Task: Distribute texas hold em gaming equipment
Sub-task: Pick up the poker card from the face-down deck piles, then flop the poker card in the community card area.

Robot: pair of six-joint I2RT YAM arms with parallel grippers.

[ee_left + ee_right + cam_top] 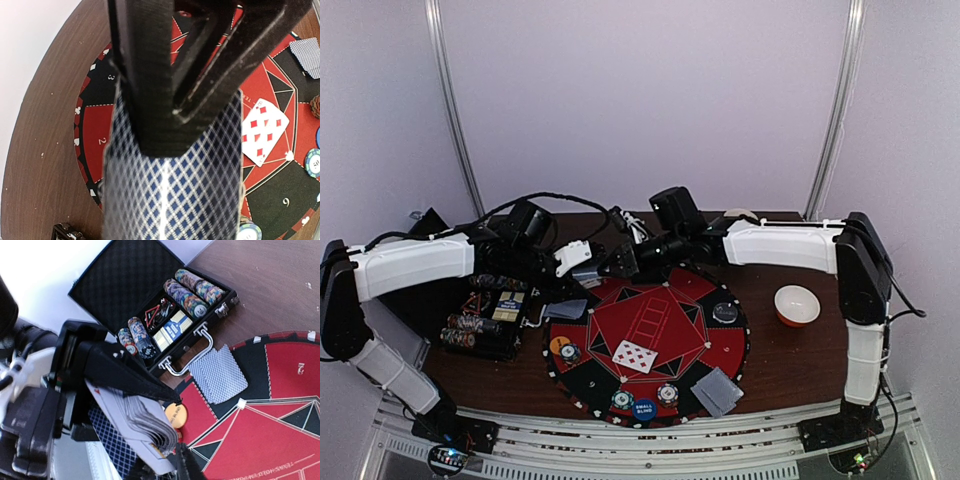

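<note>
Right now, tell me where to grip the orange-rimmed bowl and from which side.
Probably the rim of the orange-rimmed bowl, from straight above, one finger inside, one outside: it stands upright, mouth open, apart from the poker mat.

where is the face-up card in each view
top external: the card lies face up at the centre of the mat.
left wrist: the card is right of middle, just right of the deck.
right wrist: not in it.
shared landmark: the round red mat, also seen at left wrist and right wrist.
</note>
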